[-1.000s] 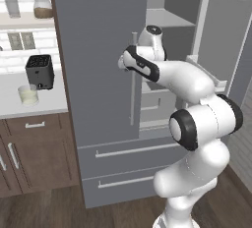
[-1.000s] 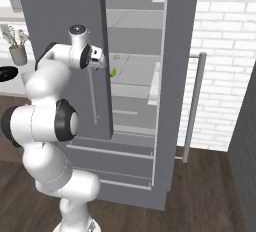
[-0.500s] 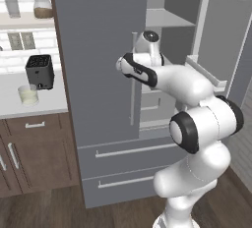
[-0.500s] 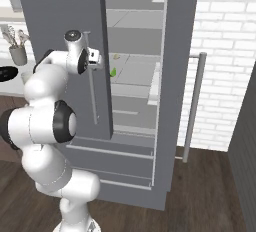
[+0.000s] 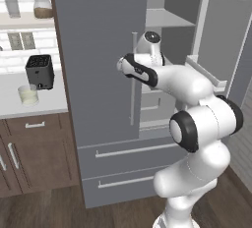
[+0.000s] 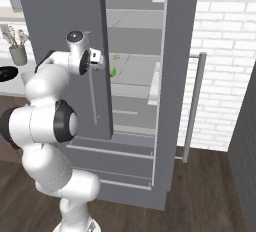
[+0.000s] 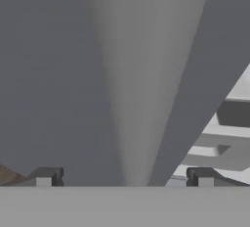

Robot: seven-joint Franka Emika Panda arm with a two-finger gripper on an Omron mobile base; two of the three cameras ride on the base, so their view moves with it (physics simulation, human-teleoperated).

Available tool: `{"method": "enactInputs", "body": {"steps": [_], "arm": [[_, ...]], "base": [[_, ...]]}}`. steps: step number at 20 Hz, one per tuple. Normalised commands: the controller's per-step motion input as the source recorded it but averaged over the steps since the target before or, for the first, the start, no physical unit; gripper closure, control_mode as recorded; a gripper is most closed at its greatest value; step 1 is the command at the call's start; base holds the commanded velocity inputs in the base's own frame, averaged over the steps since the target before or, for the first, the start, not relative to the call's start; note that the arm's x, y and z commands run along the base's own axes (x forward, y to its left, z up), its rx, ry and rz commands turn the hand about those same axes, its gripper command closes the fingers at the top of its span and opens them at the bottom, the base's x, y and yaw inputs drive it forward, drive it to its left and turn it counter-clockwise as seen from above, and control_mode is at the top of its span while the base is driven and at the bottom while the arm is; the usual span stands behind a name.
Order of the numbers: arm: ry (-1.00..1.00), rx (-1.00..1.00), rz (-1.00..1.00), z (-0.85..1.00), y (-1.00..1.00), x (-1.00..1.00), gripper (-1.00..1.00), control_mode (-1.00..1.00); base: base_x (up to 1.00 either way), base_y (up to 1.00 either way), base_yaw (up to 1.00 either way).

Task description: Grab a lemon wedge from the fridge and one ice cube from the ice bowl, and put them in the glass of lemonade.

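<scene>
A matte grey finish is shown on the fridge (image 5: 98, 65), with a silver bar handle (image 5: 133, 79). Beside it, dark brown cabinets (image 5: 29, 148) are seen under a white counter (image 5: 29, 101). Inside the fridge, a yellow-green lemon wedge (image 6: 113, 72) is seen.

Matt grey fridge (image 5: 98, 74), smooth, with brushed silver metal handle (image 5: 133, 79). Glossy white plastic arm (image 5: 197, 124), dark matt joints. Dark brown wood-grain cabinets (image 5: 29, 148) with silver metal pulls; pale smooth counter (image 5: 29, 109). Clear glass (image 5: 28, 95) with pale liquid. Black matt toaster (image 5: 40, 71). White brick wall (image 6: 220, 36), rough. Dark wood floor (image 6: 200, 191).
</scene>
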Motion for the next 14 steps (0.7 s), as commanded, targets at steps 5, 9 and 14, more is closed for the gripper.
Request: {"method": "enactInputs", "body": {"steps": [5,9,14], "arm": [[0.00,0.00,-0.02,0.02,-0.13,0.08,-1.00,-1.00],[0.02,0.00,0.00,0.00,0.06,0.30,-1.00,-1.00],[0.03,0.00,0.00,-0.05,0.11,0.53,-1.00,-1.00]], "base": [[0.00,0.00,0.00],[0.00,0.00,0.00],[0.00,0.00,0.00]]}}
